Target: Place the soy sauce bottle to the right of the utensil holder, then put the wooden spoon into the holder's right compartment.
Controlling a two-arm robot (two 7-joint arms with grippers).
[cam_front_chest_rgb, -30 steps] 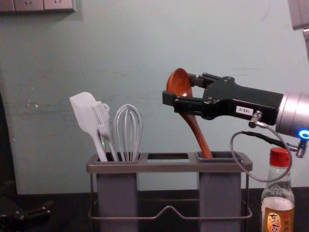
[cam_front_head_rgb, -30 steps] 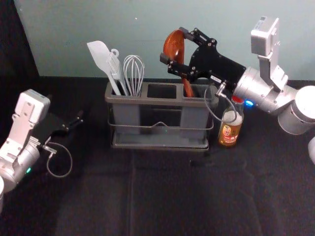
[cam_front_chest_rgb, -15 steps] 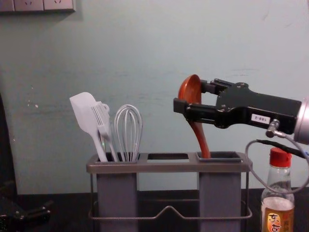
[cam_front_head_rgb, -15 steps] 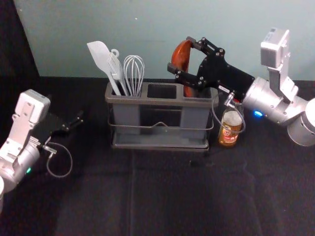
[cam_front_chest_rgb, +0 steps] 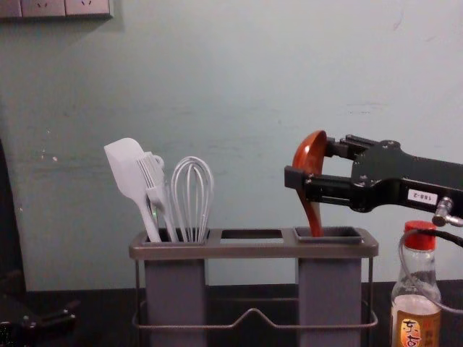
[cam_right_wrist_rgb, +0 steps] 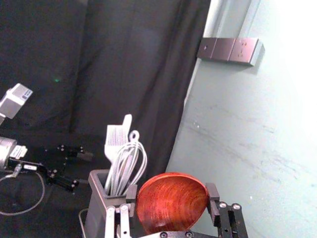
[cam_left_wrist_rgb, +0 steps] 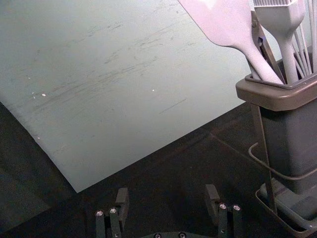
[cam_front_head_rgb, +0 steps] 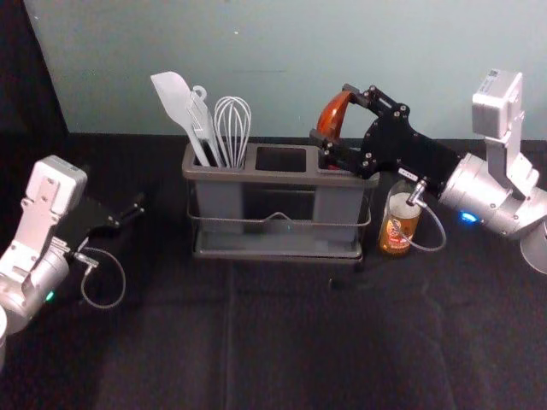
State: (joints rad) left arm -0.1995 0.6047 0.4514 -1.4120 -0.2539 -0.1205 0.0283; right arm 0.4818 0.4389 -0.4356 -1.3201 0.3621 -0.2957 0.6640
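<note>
Pale wall (cam_front_head_rgb: 273, 51) behind dark worktop (cam_front_head_rgb: 291, 342). Head view: right gripper (cam_front_head_rgb: 332, 114) nearer, over holder (cam_front_head_rgb: 282, 177) by worktop's back edge; left gripper (cam_front_head_rgb: 138, 206) parked toward left edge. Left wrist: fingers (cam_left_wrist_rgb: 122, 198) apart, empty. Right wrist: wooden spoon (cam_right_wrist_rgb: 171, 201) clamped by bowl. Chest: handle (cam_front_chest_rgb: 313, 217) near vertical, end at right compartment (cam_front_chest_rgb: 340, 233); lower between rims. Soy sauce bottle (cam_front_chest_rgb: 416, 314) just right, under arm.

A white flat-bladed spatula (cam_front_chest_rgb: 124, 168) leans left; a white bristled brush (cam_front_chest_rgb: 150, 173) stands between it and a pale looped whisk (cam_front_chest_rgb: 192, 199). Behind are a scuffed grey-green wall (cam_front_chest_rgb: 231, 58), rectangular socket panel (cam_front_chest_rgb: 54, 7) and black fabric curtain (cam_right_wrist_rgb: 99, 64).
</note>
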